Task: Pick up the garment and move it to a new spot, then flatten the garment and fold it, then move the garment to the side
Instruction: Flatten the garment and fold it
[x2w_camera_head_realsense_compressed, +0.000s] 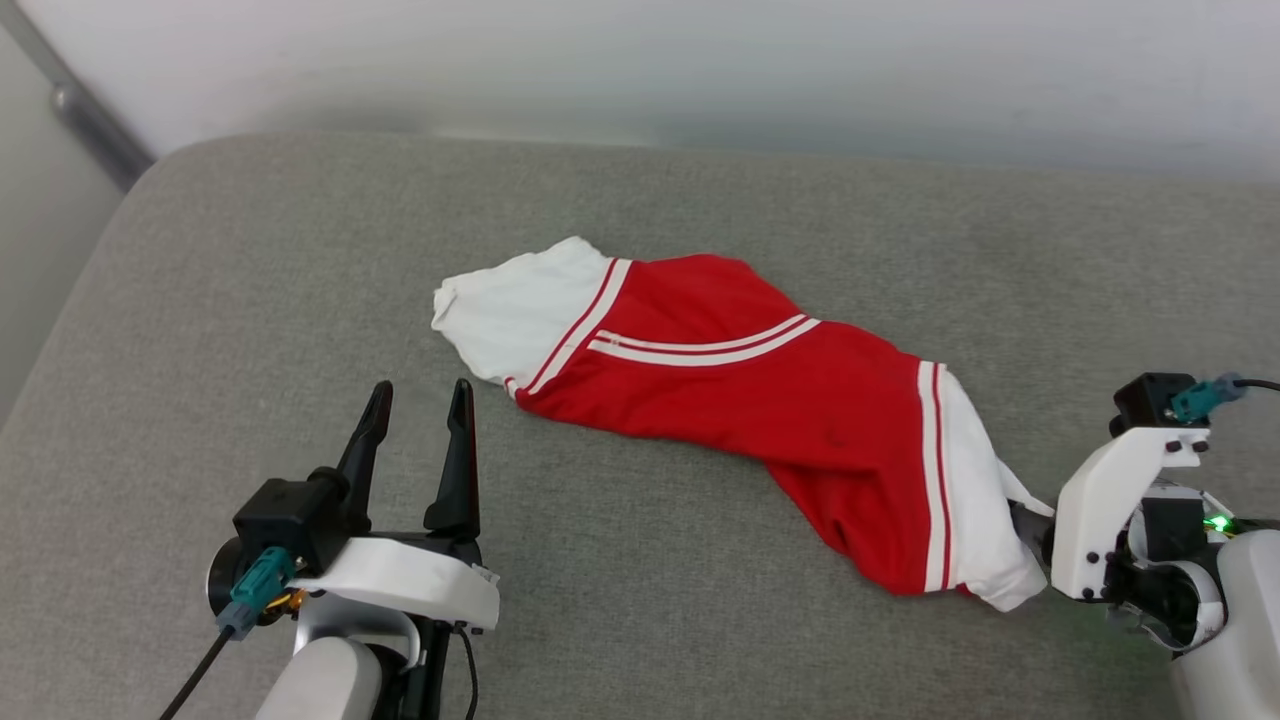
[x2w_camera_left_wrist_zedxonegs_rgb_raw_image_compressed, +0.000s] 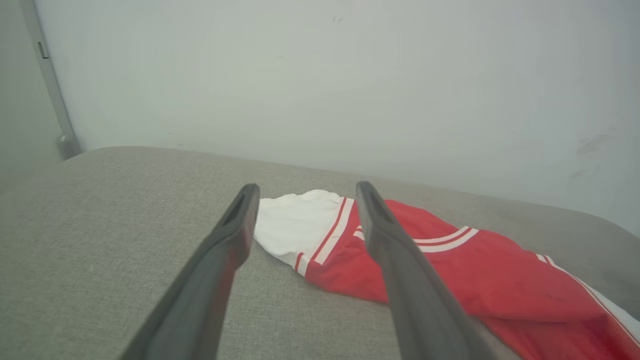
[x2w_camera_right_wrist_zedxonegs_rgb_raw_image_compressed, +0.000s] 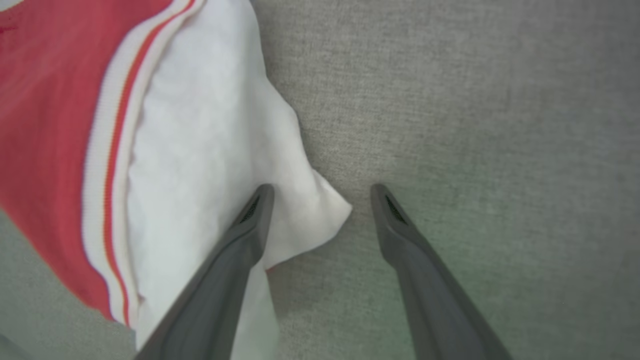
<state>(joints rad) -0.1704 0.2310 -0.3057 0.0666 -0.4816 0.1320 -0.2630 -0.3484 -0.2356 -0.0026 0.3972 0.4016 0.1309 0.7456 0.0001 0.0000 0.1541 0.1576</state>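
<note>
A grey fabric cushion (x2w_camera_head_realsense_compressed: 250, 300) with a rounded far corner spreads under and around both sets of jaws. Past its far edge, well ahead of the left fingertips, stands a plain pale wall (x2w_camera_head_realsense_compressed: 700, 60).

The garment (x2w_camera_head_realsense_compressed: 760, 390) lies crumpled on the cushion in a long slanted strip between the two grippers. It is red in the middle, with a white sleeve and red-and-white striped trim at each end. No lettering shows.

The left gripper (x2w_camera_head_realsense_compressed: 421, 390) sits with its jaws spread wide and nothing between them, over bare cushion. The nearer white sleeve lies just ahead and to the right of its fingertips, close but apart. In the left wrist view that sleeve shows beyond the gap between the fingers.

The right gripper (x2w_camera_right_wrist_zedxonegs_rgb_raw_image_compressed: 322, 189) points at the other end of the shirt, jaws parted wide and not clamped on anything. In the right wrist view, the finger on the left lies over the white sleeve, the other is over bare grey fabric, and the sleeve's pointed corner lies in the gap between them. Whether the fingers touch the cloth I cannot tell.

Far off to the left of the left jaws, a grey metal bar (x2w_camera_head_realsense_compressed: 90, 125) slants down behind the cushion's corner.
</note>
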